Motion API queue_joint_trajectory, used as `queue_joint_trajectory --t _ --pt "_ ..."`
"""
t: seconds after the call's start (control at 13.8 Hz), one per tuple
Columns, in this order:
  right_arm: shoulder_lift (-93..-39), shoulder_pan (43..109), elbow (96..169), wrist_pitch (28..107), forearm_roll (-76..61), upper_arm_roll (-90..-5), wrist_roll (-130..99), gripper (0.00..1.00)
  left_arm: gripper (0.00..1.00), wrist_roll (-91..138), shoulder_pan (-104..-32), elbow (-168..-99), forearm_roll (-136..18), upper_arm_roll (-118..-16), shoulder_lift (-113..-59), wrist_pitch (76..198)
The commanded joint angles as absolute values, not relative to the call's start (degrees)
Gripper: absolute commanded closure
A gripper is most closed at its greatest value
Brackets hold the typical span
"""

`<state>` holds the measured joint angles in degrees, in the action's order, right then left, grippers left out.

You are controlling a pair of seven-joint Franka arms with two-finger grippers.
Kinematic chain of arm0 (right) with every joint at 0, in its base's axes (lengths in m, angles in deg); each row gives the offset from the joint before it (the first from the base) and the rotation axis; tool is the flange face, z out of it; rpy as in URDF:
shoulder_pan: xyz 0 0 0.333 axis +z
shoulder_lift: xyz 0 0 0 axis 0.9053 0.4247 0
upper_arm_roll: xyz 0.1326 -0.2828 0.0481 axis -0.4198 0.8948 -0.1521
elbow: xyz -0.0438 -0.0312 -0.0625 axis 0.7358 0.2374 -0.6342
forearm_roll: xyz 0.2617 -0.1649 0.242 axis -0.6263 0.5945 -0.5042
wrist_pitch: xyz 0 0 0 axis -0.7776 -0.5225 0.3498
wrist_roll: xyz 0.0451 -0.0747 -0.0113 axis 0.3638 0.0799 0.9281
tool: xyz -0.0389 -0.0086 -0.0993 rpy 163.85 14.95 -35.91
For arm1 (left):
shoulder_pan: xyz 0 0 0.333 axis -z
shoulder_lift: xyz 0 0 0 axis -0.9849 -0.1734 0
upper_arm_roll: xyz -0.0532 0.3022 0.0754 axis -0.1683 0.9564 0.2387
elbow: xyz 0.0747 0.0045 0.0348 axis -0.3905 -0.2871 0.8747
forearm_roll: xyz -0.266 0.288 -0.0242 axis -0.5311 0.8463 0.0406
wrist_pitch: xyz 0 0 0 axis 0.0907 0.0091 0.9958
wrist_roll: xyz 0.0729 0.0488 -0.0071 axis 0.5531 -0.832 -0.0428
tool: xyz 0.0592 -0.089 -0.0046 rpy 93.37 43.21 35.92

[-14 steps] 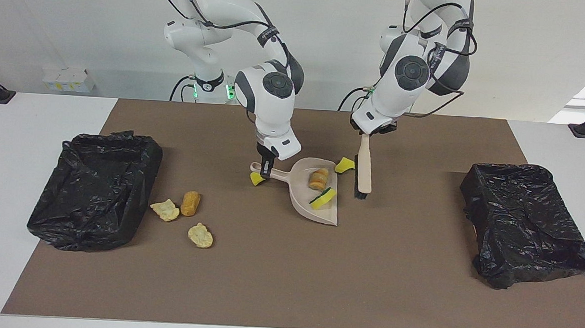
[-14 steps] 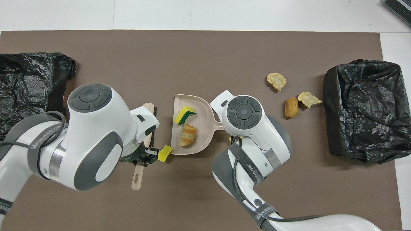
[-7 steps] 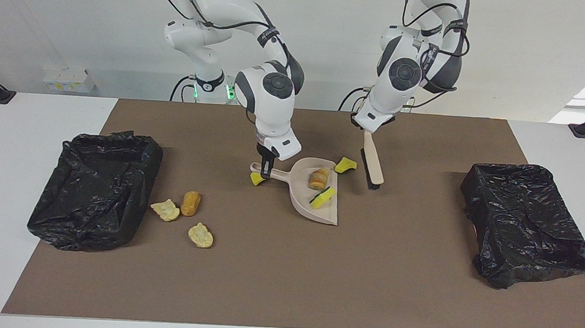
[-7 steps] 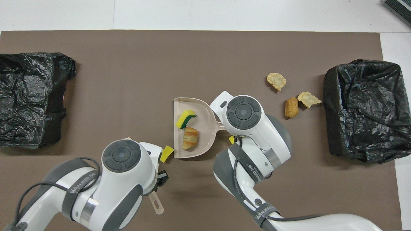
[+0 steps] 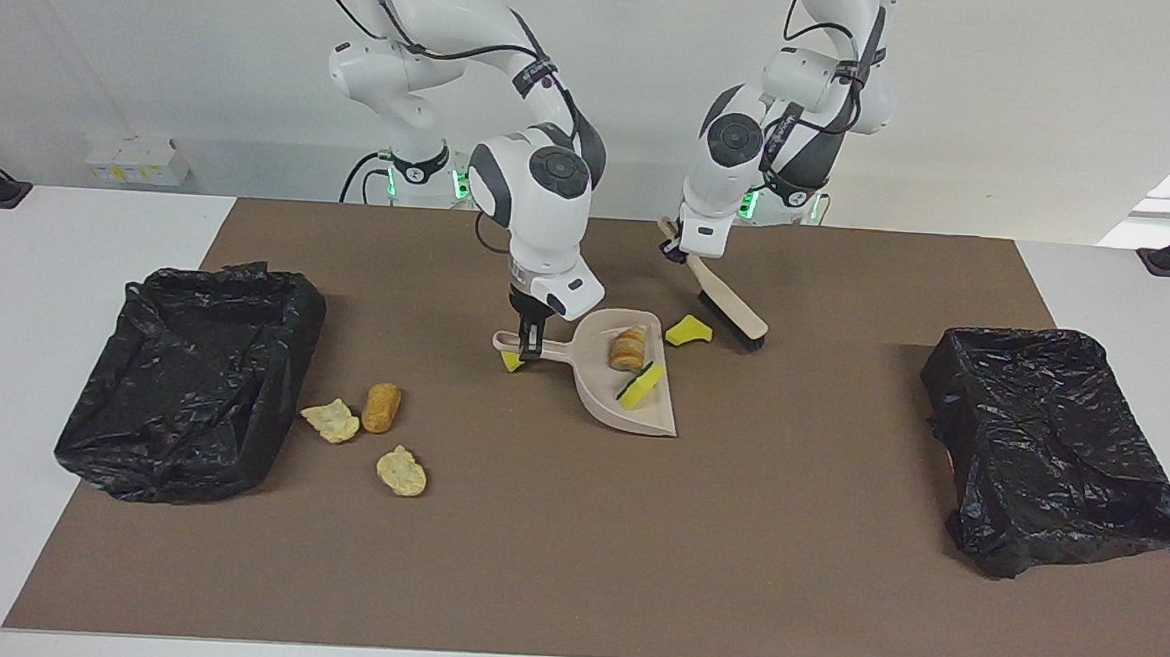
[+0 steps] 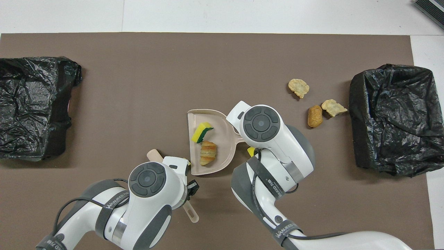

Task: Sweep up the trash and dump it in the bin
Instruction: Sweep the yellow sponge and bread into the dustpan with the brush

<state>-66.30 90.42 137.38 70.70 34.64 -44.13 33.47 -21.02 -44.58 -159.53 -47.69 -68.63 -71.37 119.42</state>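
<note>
My right gripper is shut on the handle of the beige dustpan, which holds an orange-brown lump and a yellow-green sponge piece. In the overhead view the dustpan shows both the lump and the sponge piece. My left gripper is shut on the beige brush, which slants down beside a yellow sponge bit next to the pan. Another yellow bit lies under the pan's handle. Three more trash pieces lie near the bin at the right arm's end.
A second black-bagged bin sits at the left arm's end of the brown mat. In the overhead view, the loose trash pieces lie beside one bin, with the other bin at the other end.
My left arm has drawn the brush back toward the robots and tilted it lower. The dustpan has shifted slightly toward the robots. The yellow bit beside the pan stays put.
</note>
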Motion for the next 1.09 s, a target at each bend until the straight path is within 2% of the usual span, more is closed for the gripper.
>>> queue_joint_trajectory --t 0.0,0.14,0.29,0.43,0.72,1.01 --pt "-66.8 89.9 138.3 70.6 35.9 -44.6 34.9 1.00 1.00 -9.6 -42.1 -155.1 -50.1 -68.5 -74.3 122.0" --pt "-66.8 89.9 138.3 70.6 35.8 -44.6 34.4 1.00 1.00 -7.4 -40.6 -154.8 -51.8 -68.5 -74.7 127.6" --pt "-66.7 89.7 138.3 70.6 35.8 -44.6 34.2 1.00 1.00 -8.2 -39.7 -151.0 -52.0 -68.6 -76.3 127.8" --pt "-66.7 89.7 138.3 70.6 35.4 -44.6 34.2 1.00 1.00 -8.4 -39.8 -147.9 -51.5 -68.5 -77.0 121.9" --pt "-66.7 89.0 138.3 70.6 35.1 -44.6 34.1 1.00 1.00 -8.4 -39.9 -146.3 -45.6 -68.3 -74.0 105.3" --pt "-66.7 89.0 138.3 70.8 35.0 -44.6 33.4 1.00 1.00 -8.4 -39.6 -146.3 -44.7 -68.4 -71.5 98.6"
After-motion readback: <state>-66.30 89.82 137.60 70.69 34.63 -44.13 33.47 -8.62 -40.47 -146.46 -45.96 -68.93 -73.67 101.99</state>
